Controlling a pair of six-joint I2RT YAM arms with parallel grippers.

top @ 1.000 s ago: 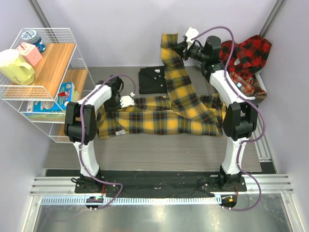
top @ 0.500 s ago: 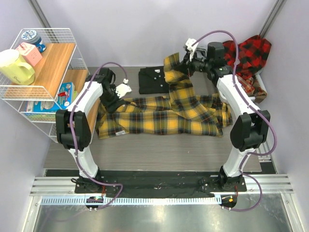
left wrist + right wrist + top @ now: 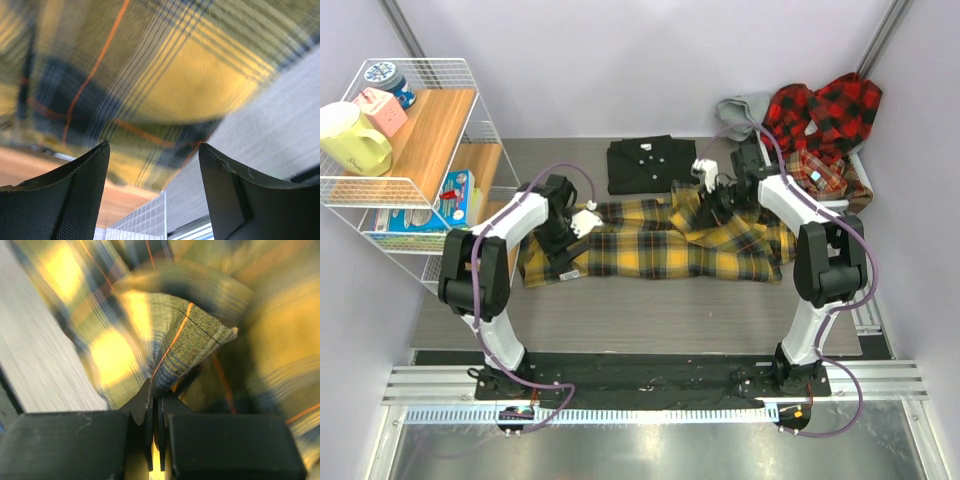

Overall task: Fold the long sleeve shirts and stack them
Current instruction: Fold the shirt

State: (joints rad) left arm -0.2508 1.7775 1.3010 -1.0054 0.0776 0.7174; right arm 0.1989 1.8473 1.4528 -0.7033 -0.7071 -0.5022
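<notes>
Top external view: nearest the arm bases, the yellow-and-black plaid shirt (image 3: 650, 250) lies flat on the table (image 3: 640, 310), its long axis running left to right. The left gripper (image 3: 584, 219) hovers at the shirt's left end, jaws spread and holding nothing. Its wrist view shows plaid cloth, bare table and part of the shelf beyond the fingers. The right gripper (image 3: 705, 185), over the shirt's right half at the far edge, is pinched tight on a bunched fold of the same plaid. The next fold probably has to run across that long axis. Just beyond sits the folded black shirt (image 3: 640, 163). The red-and-black plaid shirts (image 3: 825, 110) are heaped at the far right corner.
</notes>
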